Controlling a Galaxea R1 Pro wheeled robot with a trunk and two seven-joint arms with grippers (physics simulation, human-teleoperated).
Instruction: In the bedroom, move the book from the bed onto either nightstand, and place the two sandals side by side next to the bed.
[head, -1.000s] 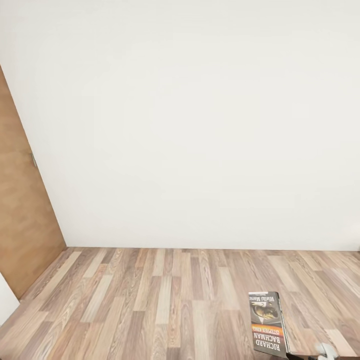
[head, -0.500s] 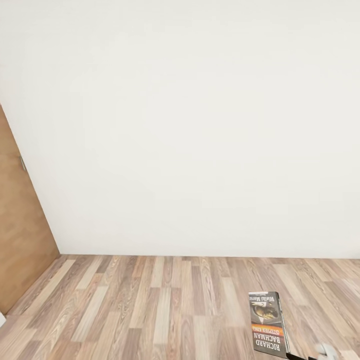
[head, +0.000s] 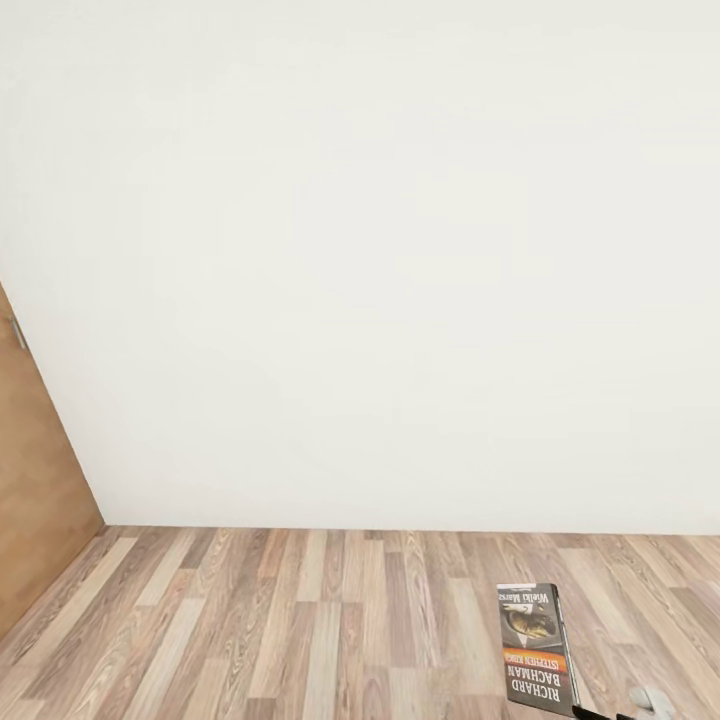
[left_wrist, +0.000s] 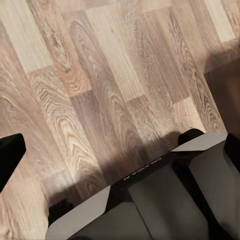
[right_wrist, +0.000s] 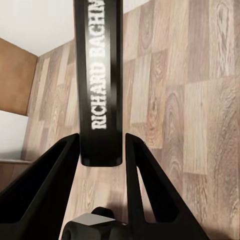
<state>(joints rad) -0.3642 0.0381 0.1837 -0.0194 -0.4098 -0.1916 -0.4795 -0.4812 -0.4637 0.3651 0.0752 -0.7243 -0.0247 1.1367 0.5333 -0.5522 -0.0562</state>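
The book (head: 535, 645), a dark paperback with white "Richard Bachman" lettering and an orange band, hangs upright over the wood floor at the lower right of the head view. My right gripper (right_wrist: 101, 140) is shut on it; in the right wrist view its two black fingers press the spine (right_wrist: 100, 75) from both sides. A bit of that gripper (head: 608, 714) shows at the head view's bottom edge. In the left wrist view one black fingertip (left_wrist: 7, 155) of my left gripper sits far out to the side over bare floor, holding nothing. The bed, nightstand and sandals are out of view.
A plain white wall (head: 380, 250) stands ahead, meeting the brown wood-plank floor (head: 300, 620). A brown wooden door (head: 35, 500) closes the left side. In the left wrist view dark and grey parts of my own body (left_wrist: 165, 200) lie over the floor.
The whole head view has shifted: the door has slid left and the wall's foot sits lower, so the camera moved. The book keeps its place in my right gripper.
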